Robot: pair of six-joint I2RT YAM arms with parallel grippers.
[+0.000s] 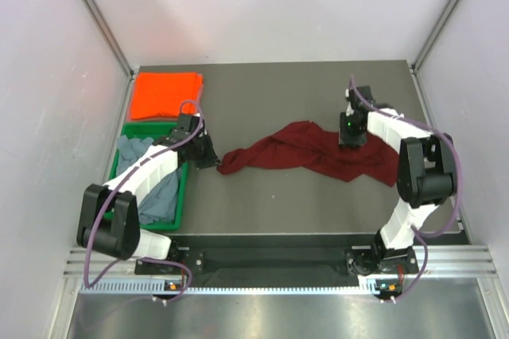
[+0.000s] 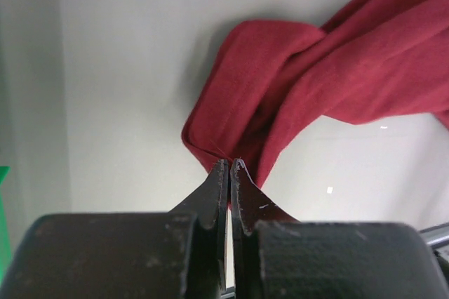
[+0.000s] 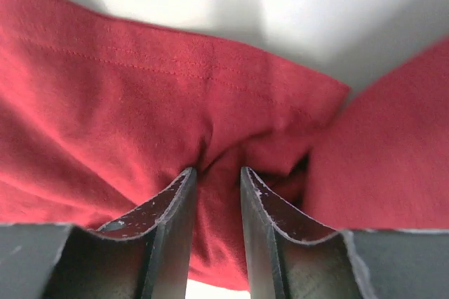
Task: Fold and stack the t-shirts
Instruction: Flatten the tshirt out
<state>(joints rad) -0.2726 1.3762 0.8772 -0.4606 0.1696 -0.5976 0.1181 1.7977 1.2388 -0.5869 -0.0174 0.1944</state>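
Note:
The dark maroon t-shirt point(image 1: 294, 148) lies bunched in a long rope across the middle of the table. My left gripper point(image 1: 213, 159) is shut on its left tip; in the left wrist view the jaws point(image 2: 230, 164) pinch the shirt's edge point(image 2: 316, 81). My right gripper point(image 1: 351, 138) sits on the shirt's right part, its jaws point(image 3: 217, 171) part open around a fold of the red cloth point(image 3: 140, 88). The bright orange t-shirt point(image 1: 165, 94) lies folded flat at the back left. The grey-blue t-shirt point(image 1: 155, 188) lies crumpled in the green tray, partly under my left arm.
The green tray point(image 1: 147, 126) stands at the left edge, just in front of the orange shirt. White walls enclose the table on the left, back and right. Bare table shows behind and in front of the maroon shirt.

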